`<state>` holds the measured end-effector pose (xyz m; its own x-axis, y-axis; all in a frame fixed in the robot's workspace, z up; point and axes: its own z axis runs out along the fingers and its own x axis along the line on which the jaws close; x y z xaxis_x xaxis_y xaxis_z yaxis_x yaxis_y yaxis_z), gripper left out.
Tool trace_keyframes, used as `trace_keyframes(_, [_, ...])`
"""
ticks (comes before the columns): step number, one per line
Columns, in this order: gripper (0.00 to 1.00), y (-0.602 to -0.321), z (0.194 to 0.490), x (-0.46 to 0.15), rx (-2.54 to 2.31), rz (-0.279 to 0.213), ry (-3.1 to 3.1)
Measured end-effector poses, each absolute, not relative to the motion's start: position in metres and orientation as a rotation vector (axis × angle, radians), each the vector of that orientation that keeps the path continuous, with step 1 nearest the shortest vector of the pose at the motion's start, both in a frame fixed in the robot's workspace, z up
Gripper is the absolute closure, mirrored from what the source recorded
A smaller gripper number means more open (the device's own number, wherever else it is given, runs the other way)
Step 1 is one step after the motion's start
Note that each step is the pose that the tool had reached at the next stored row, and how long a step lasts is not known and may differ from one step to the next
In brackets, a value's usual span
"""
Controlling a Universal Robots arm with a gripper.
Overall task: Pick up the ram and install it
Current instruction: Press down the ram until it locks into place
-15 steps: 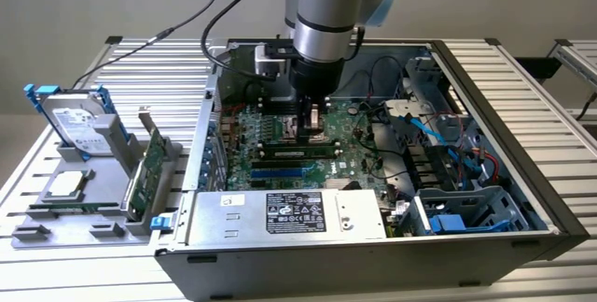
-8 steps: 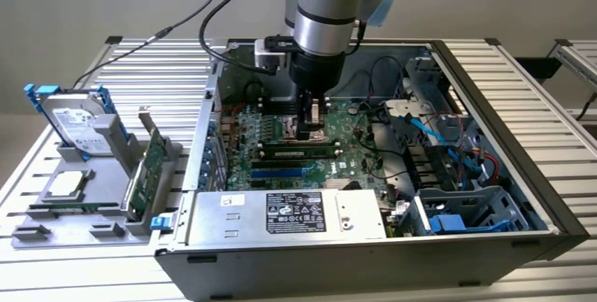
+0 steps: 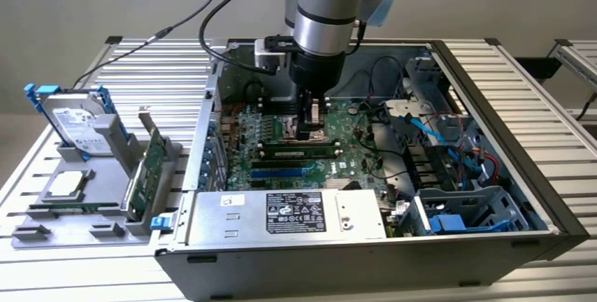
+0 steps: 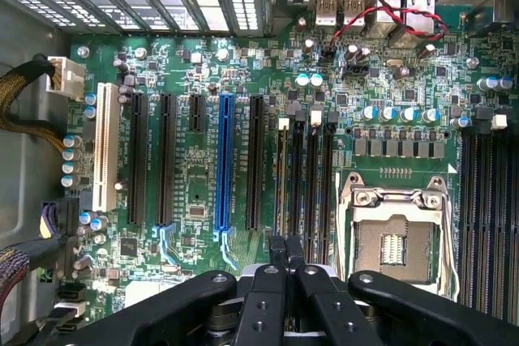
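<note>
My gripper hangs inside the open computer case, low over the motherboard near the CPU socket. Its black fingers are pressed together with nothing between them. Just in front of it, in the exterior view, a long narrow dark stick that looks like the ram sits in a memory slot, apart from the fingers. In the wrist view my gripper is over the near end of a group of memory slots; whether one of them is filled I cannot tell.
A grey fixture to the exterior view's left holds a hard drive, a CPU chip, an upright green expansion card and a thin greenish strip. The power supply, cables and drive cage crowd the case.
</note>
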<state>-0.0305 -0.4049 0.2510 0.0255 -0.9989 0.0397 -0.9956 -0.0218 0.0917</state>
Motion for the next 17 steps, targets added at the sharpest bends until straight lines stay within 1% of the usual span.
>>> trace_keyframes(17, [0.89,-0.4084,0.2514,-0.0305,2.157,-0.056,-2.153])
